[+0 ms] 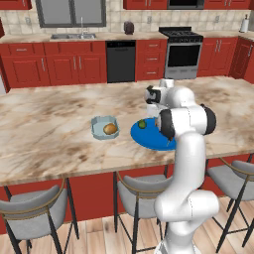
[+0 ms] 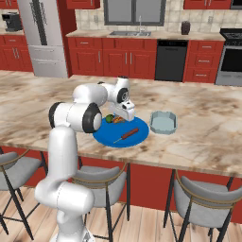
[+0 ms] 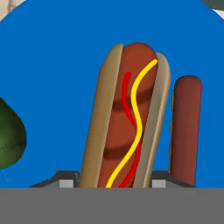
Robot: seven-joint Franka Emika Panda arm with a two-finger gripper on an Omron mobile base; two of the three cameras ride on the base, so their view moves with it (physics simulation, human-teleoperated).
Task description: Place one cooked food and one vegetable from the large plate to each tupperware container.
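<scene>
Large plate (image 2: 106, 137) on marbled island counter (image 1: 44, 134), red cabinets (image 1: 74, 67) behind; fingers (image 3: 158, 182) clamped on hot dog (image 3: 129, 122).

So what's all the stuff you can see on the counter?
flat round bright blue plate: one, blue, on the marbled counter
hot dog in a bun: one, brown with red and yellow stripes, on the plate
dark red food on a thin stick: one, on the plate beside the hot dog
dark green vegetable: one, on the plate
small pale grey-blue tubs: two, one on each side of the plate
round golden-brown food: one, in the left tub
white robot arm: one, over the plate; jaws against both sides of the hot dog
</scene>
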